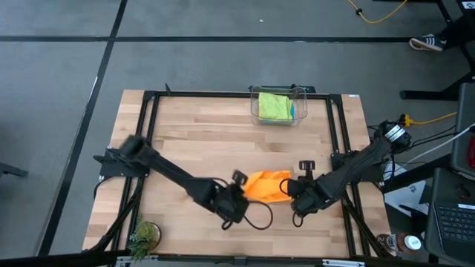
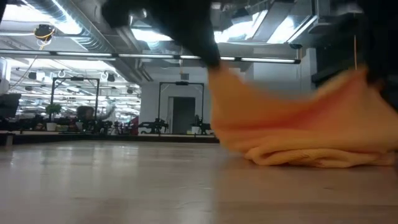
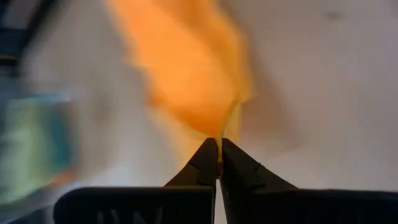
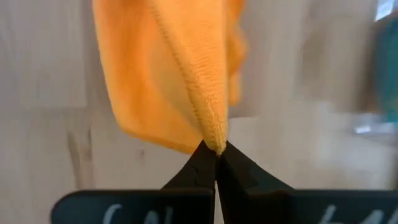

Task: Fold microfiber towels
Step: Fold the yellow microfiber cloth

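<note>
Both dark arms reach in toward the middle of the front half of the pale wooden tabletop, and between them is a soft orange microfiber towel, bunched and partly lifted. The left tool is pinched shut on the towel's left edge; seen from its wrist, the two dark fingers meet at a point with orange fabric caught between the tips. The right tool is likewise clamped on the towel's right side, its fingers closed on a stitched hem.

From table height the towel's lower folds rest on the wood while its two ends are pulled upward.

At the far edge of the tabletop sits a clear plastic bin holding a lime green cloth, with a sliver of teal-blue cloth beside it. A small green plant stands at the front left corner.
</note>
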Controlling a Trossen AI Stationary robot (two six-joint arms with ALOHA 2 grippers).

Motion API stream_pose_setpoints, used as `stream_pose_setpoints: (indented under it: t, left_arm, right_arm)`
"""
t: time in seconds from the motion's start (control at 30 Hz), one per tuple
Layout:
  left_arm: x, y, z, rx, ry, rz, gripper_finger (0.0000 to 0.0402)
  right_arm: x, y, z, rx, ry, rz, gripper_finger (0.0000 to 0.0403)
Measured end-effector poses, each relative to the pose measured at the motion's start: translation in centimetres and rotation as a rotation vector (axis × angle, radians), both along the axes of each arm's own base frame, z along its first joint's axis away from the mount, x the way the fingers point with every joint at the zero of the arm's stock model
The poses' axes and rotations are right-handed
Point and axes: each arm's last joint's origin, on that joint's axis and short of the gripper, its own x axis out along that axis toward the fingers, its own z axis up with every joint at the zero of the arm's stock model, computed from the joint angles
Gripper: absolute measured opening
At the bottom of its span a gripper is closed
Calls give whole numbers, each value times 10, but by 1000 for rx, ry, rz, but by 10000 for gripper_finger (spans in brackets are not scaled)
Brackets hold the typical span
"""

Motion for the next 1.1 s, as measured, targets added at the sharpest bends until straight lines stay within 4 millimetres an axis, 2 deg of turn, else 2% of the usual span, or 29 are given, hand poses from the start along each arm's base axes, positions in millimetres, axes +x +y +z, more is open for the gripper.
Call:
stream_pose_setpoints:
  t: [0.13,0.27,0.37,0.47,0.6,0.7,0.77,0.9,1.1]
  left_arm:
    - [-23,11,77,126,-122,84,0]
    - [-54,23,153,95,-321,213,0]
    - [-79,30,198,-16,-479,282,0]
    - [-100,30,227,-107,-573,285,0]
    - [-119,19,252,-226,-660,251,0]
    - [-130,5,269,-334,-724,191,0]
    - [-135,-5,277,-372,-784,156,0]
    - [-144,-26,283,-381,-868,150,0]
    - [-150,-68,266,-386,-866,137,0]
  right_arm:
    - [9,3,54,-71,-76,52,2]
    - [13,3,111,-118,-220,67,3]
    - [14,2,151,-96,-362,45,3]
    - [12,0,187,-12,-475,34,3]
    - [2,-1,229,222,-506,140,3]
    - [-3,-3,253,290,-642,88,4]
    - [-5,-2,264,341,-676,147,4]
    - [-2,15,274,565,-698,375,4]
    - [-2,33,270,598,-667,439,3]
